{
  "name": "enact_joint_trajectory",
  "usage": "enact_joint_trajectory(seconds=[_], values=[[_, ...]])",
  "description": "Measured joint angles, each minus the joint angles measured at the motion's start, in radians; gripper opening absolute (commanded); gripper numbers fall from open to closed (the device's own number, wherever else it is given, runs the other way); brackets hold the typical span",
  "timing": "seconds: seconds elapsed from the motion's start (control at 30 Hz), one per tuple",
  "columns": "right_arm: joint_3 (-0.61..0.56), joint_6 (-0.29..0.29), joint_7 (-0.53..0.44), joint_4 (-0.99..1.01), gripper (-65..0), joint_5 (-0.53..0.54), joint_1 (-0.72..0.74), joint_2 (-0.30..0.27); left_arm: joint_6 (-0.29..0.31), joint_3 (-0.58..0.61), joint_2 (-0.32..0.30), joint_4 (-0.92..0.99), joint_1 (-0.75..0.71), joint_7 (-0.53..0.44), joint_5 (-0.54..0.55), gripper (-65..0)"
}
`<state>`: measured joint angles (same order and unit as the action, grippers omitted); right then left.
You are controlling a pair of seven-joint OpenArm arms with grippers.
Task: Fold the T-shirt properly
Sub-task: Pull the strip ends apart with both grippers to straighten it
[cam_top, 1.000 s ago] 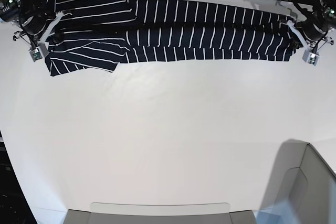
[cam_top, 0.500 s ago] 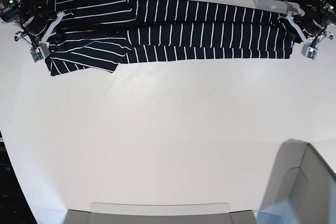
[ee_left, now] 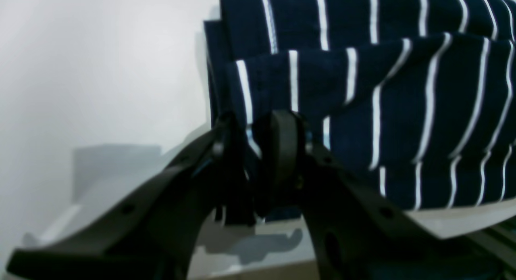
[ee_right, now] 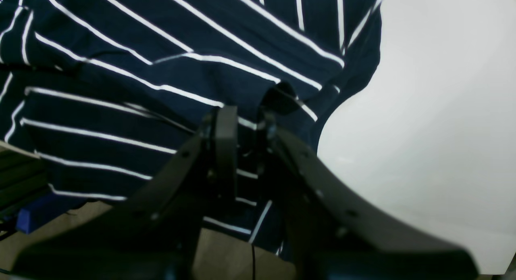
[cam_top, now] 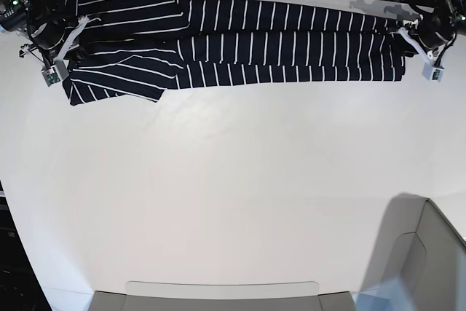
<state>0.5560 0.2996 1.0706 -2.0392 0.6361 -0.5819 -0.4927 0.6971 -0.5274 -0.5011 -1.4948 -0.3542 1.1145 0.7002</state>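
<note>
The T-shirt (cam_top: 255, 45), dark navy with thin white stripes, lies as a long narrow band along the far edge of the white table (cam_top: 233, 180). Its sleeve end spreads wider at the left of the base view. My left gripper (cam_top: 402, 32) is at the band's right end. In the left wrist view, the left gripper (ee_left: 254, 138) stands slightly open, with the T-shirt's (ee_left: 403, 110) folded corner showing in the narrow gap. My right gripper (cam_top: 80, 25) is over the sleeve end. Close up, the right gripper (ee_right: 246, 122) is slightly open above the T-shirt (ee_right: 161, 70).
A grey box (cam_top: 429, 253) stands at the near right corner of the table. A flat grey tray edge (cam_top: 218, 293) runs along the near side. Dark cables and frame parts lie just beyond the table's far edge.
Both grippers have parted their jaws on the cloth. The left arm has drawn back toward the far edge, and the shirt's right end now lies flatter.
</note>
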Motion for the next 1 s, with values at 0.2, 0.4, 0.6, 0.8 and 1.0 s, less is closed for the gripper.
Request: enact_joint_trajectory(seconds=[0.2,0.4,0.6,0.8,1.0], values=[[0.000,0.000,-0.005,0.000,-55.7,0.000,0.016,-0.001,0.001,0.003,-0.003,0.074,0.002,-0.089,0.015,-50.0],[0.000,0.000,0.000,0.002,-55.7,0.000,0.016,-0.001,0.003,0.204,-0.047,0.147,0.007,-0.218,0.045,-50.0],[0.000,0.000,0.000,0.002,-55.7,0.000,0.028,-0.002,0.005,0.344,-0.047,0.171,0.028,-0.294,0.070,-54.2],[0.000,0.000,0.000,0.002,-55.7,0.000,0.028,-0.002,0.027,0.357,-0.040,0.197,0.082,-0.238,0.092,-65.0],[0.004,0.000,-0.001,0.002,-55.7,0.002,0.056,0.006,0.048,0.318,-0.042,0.250,0.132,-0.218,0.106,-65.0]])
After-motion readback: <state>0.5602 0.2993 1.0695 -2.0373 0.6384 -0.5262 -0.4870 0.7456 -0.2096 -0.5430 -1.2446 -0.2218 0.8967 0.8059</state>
